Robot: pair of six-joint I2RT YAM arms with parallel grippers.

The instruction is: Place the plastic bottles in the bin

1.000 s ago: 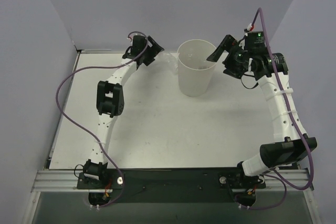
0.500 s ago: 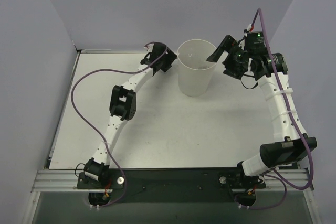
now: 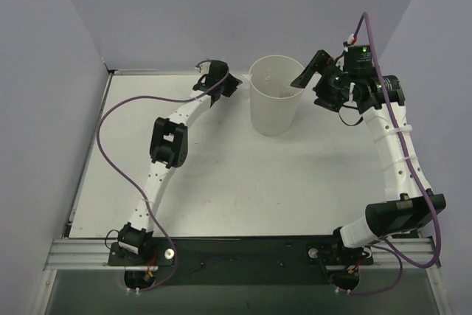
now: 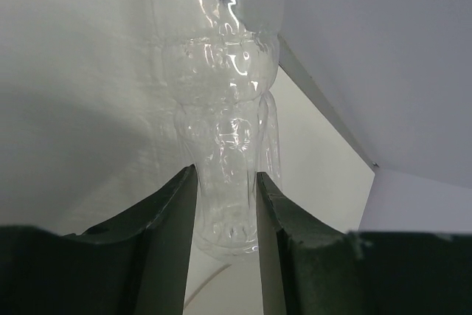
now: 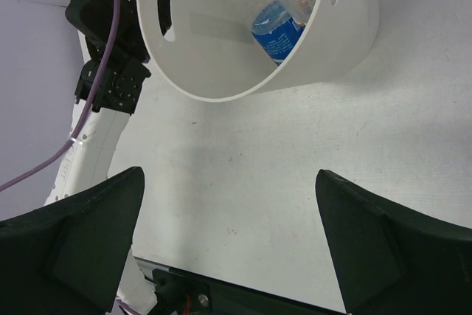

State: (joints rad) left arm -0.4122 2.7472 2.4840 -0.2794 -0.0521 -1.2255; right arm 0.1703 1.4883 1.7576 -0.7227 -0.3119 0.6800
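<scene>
one unlabelled bottle (image 4: 225, 119) clenched in your left gripper (image 4: 225, 182), just left of bin (image 3: 274, 112), ready to lift over rim. blue-label bottle (image 5: 279, 35) inside bin. right gripper (image 5: 228, 182) spread, empty, parked clear.

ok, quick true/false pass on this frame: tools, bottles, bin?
1. The left tool grips a clear unlabelled bottle. True.
2. The right tool holds a bottle. False: it is open and empty.
3. A blue-labelled bottle is inside the bin. True.
4. The bin lies on its side. False: it stands upright.
</scene>
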